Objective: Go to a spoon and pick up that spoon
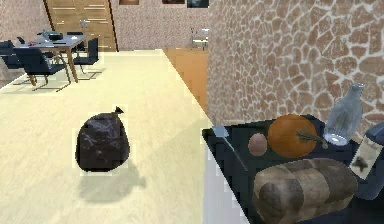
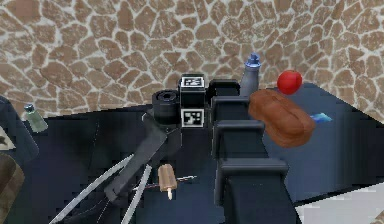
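Observation:
On the dark countertop [image 2: 90,140] lies a brown ice pop on a short pale stick, and behind it a separate thin object; its shape is too small to name as a spoon. My arm [image 2: 250,175] rises from the bottom edge, with two white marker squares [image 2: 192,100] at its far end. Left of them is the dark body of my gripper [image 2: 112,192], its thin pale fingers [image 2: 135,170] slanting down and left over the counter. The ice pop lies just right of the fingers. I cannot tell whether the gripper holds anything.
A bread loaf [image 2: 282,118], a red round fruit [image 2: 290,80], a bottle [image 2: 254,68] and a shaker [image 2: 33,115] stand on the counter under a stone wall [image 2: 100,50]. Ahead are a dark bag [image 1: 103,140] on cream floor, an orange fruit [image 1: 292,135], a glass bottle [image 1: 343,115] and a far dining table [image 1: 55,42].

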Available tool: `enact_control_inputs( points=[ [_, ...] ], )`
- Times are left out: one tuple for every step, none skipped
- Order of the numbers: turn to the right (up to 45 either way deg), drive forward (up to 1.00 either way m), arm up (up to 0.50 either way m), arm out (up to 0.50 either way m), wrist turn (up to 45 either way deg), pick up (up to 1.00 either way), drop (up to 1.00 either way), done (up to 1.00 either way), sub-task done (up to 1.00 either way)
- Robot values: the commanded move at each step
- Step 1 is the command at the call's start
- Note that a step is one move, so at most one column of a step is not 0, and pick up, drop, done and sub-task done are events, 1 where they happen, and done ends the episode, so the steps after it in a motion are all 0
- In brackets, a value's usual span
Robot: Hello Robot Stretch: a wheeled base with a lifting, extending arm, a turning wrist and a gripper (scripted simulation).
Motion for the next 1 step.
enact_control_inputs(
  points=[
    [0.0, 0.0, 0.0, 0.0, 45.0, 0.0, 0.0, 0.0, 0.0]
  ],
)
